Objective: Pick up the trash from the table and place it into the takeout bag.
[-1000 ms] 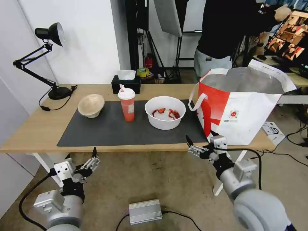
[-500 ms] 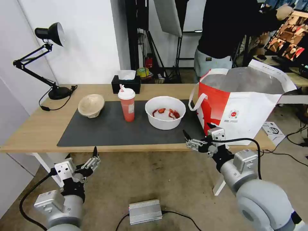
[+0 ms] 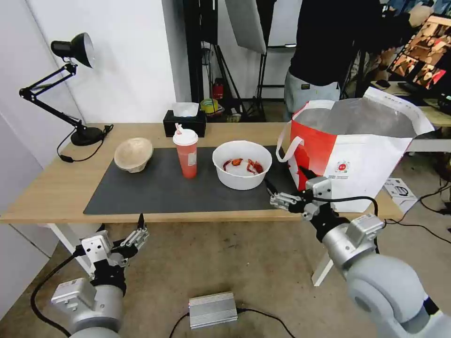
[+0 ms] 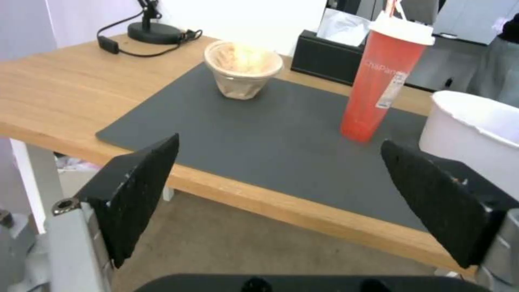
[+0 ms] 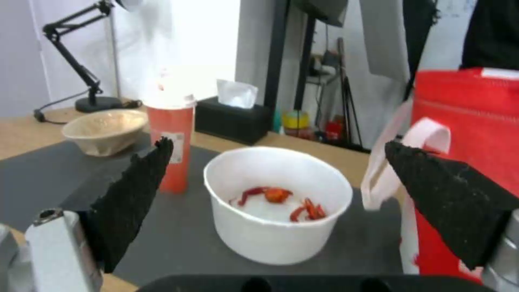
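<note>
1. From the head view, the table (image 3: pixel 56 188) is carrying a dark grey mat (image 3: pixel 159 192), and three pieces of trash are standing on it: the beige pulp bowl (image 3: pixel 134 154) at the left end, the red cup (image 3: pixel 186 153) with its dome lid and straw in the middle, and the white bowl (image 3: pixel 242 164) holding red scraps to the right. The takeout bag (image 3: pixel 357 155) is standing open at the table's right end, just beside the white bowl, its foil lining showing. A black tissue box (image 3: pixel 184 122) is sitting behind the cup and a desk lamp (image 3: pixel 70 89) is occupying the far left corner. The right gripper (image 3: pixel 285 186) is hovering over the table's front edge between the white bowl and the bag, fingers apart, holding nothing. The left gripper (image 3: pixel 141 230) is hanging in front of the table edge, over the floor, fingers spread and empty.

2. The left wrist view is looking down across the mat between its two black pads (image 4: pixel 138 190), showing the pulp bowl (image 4: pixel 243 69) and the cup (image 4: pixel 384 81) upright, both well apart from the gripper.

3. The right wrist view is showing the white bowl (image 5: pixel 278 207) centred between its spread pads (image 5: pixel 132 198), the bag's white loop handle (image 5: pixel 403 162) hanging close beside the bowl, and the cup (image 5: pixel 170 146) just behind.
</note>
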`<state>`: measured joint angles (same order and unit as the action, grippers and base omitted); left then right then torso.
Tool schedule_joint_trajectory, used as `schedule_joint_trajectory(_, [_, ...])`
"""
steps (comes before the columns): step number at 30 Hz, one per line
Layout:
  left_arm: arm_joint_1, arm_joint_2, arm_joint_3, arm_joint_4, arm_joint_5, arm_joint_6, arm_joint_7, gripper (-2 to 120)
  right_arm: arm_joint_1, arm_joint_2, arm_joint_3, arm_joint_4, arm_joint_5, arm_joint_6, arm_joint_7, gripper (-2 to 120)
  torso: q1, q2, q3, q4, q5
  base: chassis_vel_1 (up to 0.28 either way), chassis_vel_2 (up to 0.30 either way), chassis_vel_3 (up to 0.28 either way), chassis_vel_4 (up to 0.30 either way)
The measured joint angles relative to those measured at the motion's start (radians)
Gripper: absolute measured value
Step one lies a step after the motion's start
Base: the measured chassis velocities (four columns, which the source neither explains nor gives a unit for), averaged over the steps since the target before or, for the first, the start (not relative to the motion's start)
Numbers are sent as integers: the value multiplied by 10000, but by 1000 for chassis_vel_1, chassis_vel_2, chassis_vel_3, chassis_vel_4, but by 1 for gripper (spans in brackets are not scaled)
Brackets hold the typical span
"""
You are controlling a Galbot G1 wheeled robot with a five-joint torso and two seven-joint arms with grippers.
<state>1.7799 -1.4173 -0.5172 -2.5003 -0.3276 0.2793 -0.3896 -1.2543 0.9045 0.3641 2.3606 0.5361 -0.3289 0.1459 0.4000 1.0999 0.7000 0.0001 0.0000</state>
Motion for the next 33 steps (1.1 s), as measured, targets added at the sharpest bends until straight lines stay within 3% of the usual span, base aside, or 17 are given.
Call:
schedule_joint_trajectory(10, [-17, -85, 25, 0, 9, -7, 79, 100, 1035, -177, -405, -420, 705, 48, -330, 100, 0, -1, 0, -1, 0, 0, 0, 0, 0])
schedule_joint_trajectory(22, [-93, -27, 3, 30, -23, -26, 184, 100, 4388, -1168, -1849, -1689, 2064, -45, -851, 100, 0, 0, 1, -1, 0, 0, 0, 0, 0])
schedule_joint_trajectory(33, [-117, -77, -66, 137, -52, -87, 198, 100, 6632, -722, -3638, -2917, 2564, -347, -955, 100, 1, 0, 1, 0, -1, 0, 0, 0, 0])
